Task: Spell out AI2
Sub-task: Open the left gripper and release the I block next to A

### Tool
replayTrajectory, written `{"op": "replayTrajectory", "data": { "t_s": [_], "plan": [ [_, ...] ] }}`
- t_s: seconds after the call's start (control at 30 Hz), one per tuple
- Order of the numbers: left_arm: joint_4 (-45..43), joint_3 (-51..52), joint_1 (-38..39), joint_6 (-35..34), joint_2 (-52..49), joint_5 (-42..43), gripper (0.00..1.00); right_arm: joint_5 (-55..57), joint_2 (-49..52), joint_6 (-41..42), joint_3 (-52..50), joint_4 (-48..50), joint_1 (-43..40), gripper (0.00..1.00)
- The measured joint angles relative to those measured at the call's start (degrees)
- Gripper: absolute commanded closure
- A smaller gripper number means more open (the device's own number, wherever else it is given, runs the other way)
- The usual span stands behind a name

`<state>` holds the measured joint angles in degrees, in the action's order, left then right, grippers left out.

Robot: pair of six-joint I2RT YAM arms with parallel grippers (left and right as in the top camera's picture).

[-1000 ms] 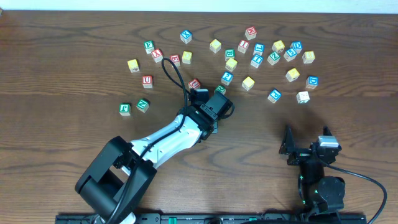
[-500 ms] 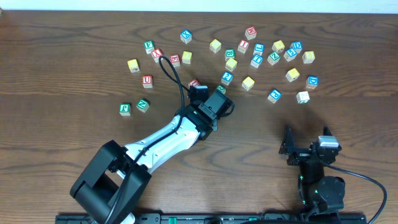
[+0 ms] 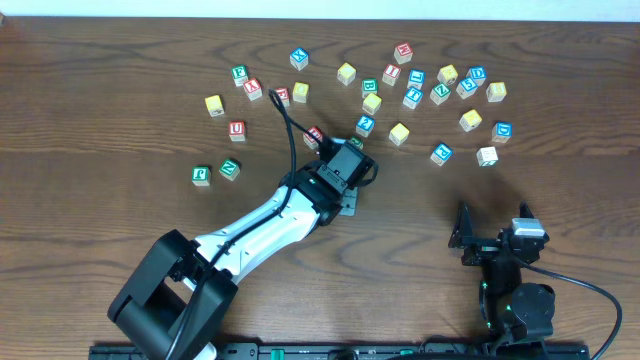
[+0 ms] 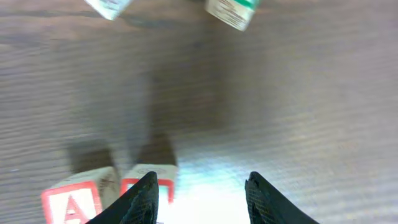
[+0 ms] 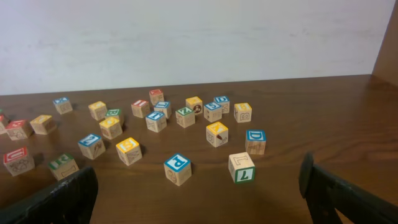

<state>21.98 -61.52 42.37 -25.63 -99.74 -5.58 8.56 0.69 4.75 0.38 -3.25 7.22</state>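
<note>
Many lettered wooden blocks lie scattered across the far half of the table. My left gripper is open and empty, low over the table among the nearest blocks. In the left wrist view the gripper has bare table between its fingers. A red-framed A block lies at its lower left, and a second red-framed block sits partly behind the left finger. In the overhead view a red block and a blue 2 block lie just beyond it. My right gripper is open and empty near the front edge.
A green block lies right by the left gripper's head. The right wrist view shows a blue P block, a block marked 7 and L and a blue D block in front of the right gripper. A pale wall stands behind the table.
My left arm has moved a little to the right. The right arm has not moved.
</note>
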Motion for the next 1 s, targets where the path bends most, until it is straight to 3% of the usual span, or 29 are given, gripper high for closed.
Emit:
{"op": "replayTrajectory", "data": {
  "t_s": [0.37,1.0],
  "plan": [
    [3.3,0.0,0.0,4.5,0.0,7.7,0.54,0.0,0.0,0.0,0.0,0.0,0.0,0.01],
    [2.3,0.0,0.0,7.5,-0.7,8.7,0.54,0.0,0.0,0.0,0.0,0.0,0.0,0.01]
  ]
}}
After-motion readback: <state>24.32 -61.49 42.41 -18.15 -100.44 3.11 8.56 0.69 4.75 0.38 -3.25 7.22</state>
